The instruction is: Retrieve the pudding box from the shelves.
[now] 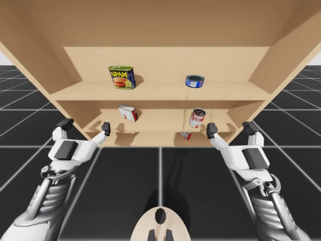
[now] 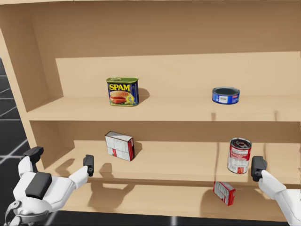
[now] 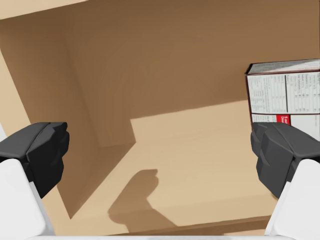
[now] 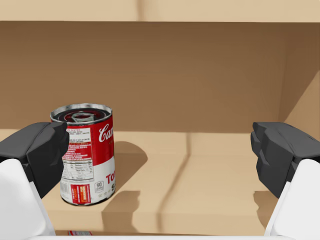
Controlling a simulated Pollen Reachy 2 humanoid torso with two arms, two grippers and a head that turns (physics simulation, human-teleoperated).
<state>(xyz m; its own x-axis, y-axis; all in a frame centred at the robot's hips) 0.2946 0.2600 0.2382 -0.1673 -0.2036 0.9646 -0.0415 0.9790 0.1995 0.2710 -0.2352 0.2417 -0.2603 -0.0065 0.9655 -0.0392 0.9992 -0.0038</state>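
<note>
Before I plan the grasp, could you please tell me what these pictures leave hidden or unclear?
Left wrist view: the larger box runs off the picture's edge, its lower corner behind a finger of my left gripper.
High view: the small box is half hidden by the shelf board above it.
Head view: which box holds pudding is too small to tell.

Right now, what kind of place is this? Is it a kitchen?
Probably a pretend pantry inside a computer simulation, not a real kitchen. Wooden shelves hold food: a flat blue can and a red-and-white can. Around them lies a black grid floor.
</note>
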